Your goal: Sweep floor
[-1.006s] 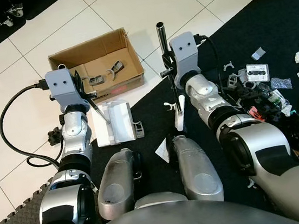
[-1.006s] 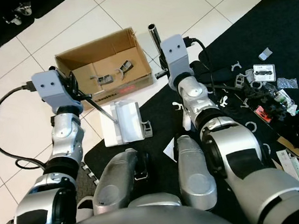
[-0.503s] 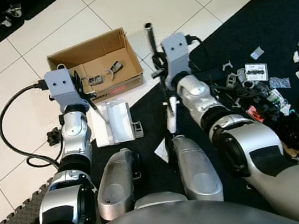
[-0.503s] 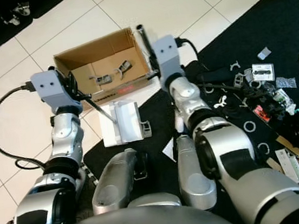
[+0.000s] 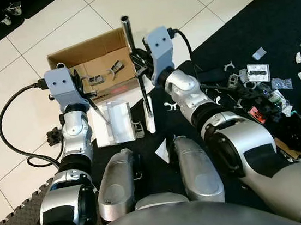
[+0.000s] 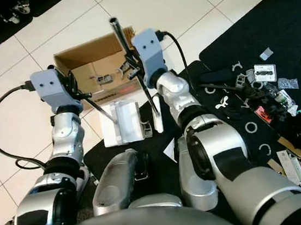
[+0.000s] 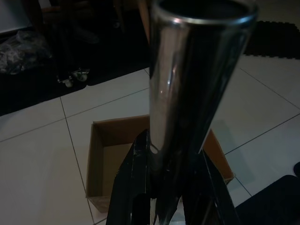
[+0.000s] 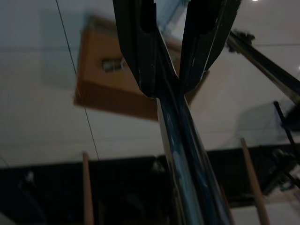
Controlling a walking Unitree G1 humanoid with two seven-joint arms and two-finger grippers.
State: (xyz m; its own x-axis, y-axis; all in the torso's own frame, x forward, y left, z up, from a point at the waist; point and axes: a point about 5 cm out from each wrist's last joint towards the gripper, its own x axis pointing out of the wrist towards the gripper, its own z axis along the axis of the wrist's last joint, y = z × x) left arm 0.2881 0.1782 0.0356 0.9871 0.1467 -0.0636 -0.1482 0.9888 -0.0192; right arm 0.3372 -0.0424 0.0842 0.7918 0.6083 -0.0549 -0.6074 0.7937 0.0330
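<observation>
My left gripper (image 5: 84, 89) is shut on the dustpan's metal handle (image 7: 187, 93). The white dustpan (image 5: 113, 122) rests where tile meets the black mat. My right gripper (image 5: 143, 72) is shut on the broom's shiny pole (image 5: 128, 30), which leans to the left. The pole runs between its black fingers (image 8: 140, 47) in the right wrist view. The broom's white head (image 5: 150, 115) stands on the mat just right of the dustpan. Scattered white and dark litter (image 5: 257, 85) lies on the mat to the right.
An open cardboard box (image 5: 61, 60) holding a few scraps sits on the white tiles behind the dustpan. A black cable (image 5: 9, 146) loops from my left arm above the tiles at left. The black foam mat (image 5: 270, 15) spreads to the right. My own knees (image 5: 195, 167) are below.
My right arm has swung the broom left across the mat, so its head now stands beside the dustpan and the pole tilts over the box. The left arm and dustpan stayed put.
</observation>
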